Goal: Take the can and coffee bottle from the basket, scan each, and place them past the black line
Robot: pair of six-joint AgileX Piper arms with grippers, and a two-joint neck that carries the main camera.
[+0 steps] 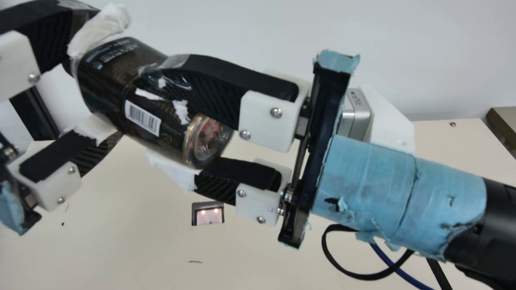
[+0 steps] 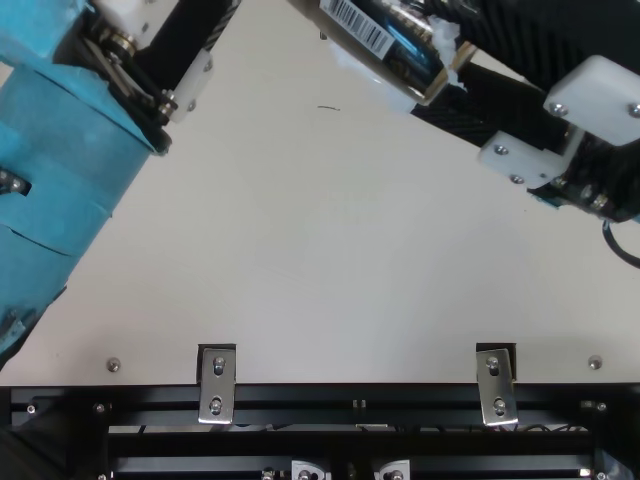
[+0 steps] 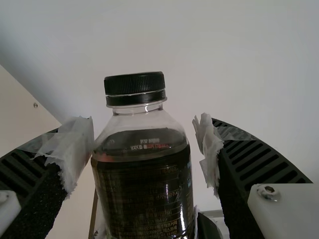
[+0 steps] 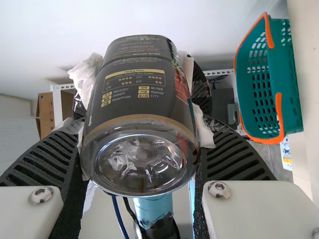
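Plain white wall [image 1: 255, 18] fills the upper part of the main view, and the cream worktop [image 1: 105, 251] spreads across its lower part, with a small dark-framed panel [image 1: 209, 216] showing two bright spots just below the middle. Over the worktop, left of centre, I have the coffee bottle [image 1: 106, 84] raised and tilted, its cap end towards the upper left and its clear base facing the lower right. My right gripper [image 1: 163, 125] is closed on it near the base, one ribbed finger on each side, and a white barcode label [image 1: 142, 118] shows on the dark wrap between them. At the left of the frame my left gripper [image 1: 106, 75] stands wide around the cap end. From the left wrist I see the bottle upright between those two fingers, its black cap [image 3: 134, 92] on; one finger has a visible gap beside the bottle, and whether the other touches it I cannot tell. Torn white wrapping [image 1: 99, 31] hangs at my fingertips. Seen from above, the bottle's base end comes in at the upper edge of the frame, while two metal brackets [image 2: 217, 385] sit along the black rail [image 2: 350, 395] near the bottom. Well apart from the bottle, my right wrist camera catches the green basket [image 4: 295, 99] with its orange rim, and a cardboard box [image 4: 46, 114] in the background. A blue cable [image 1: 421, 284] curves below my right arm, lower right in the main view.
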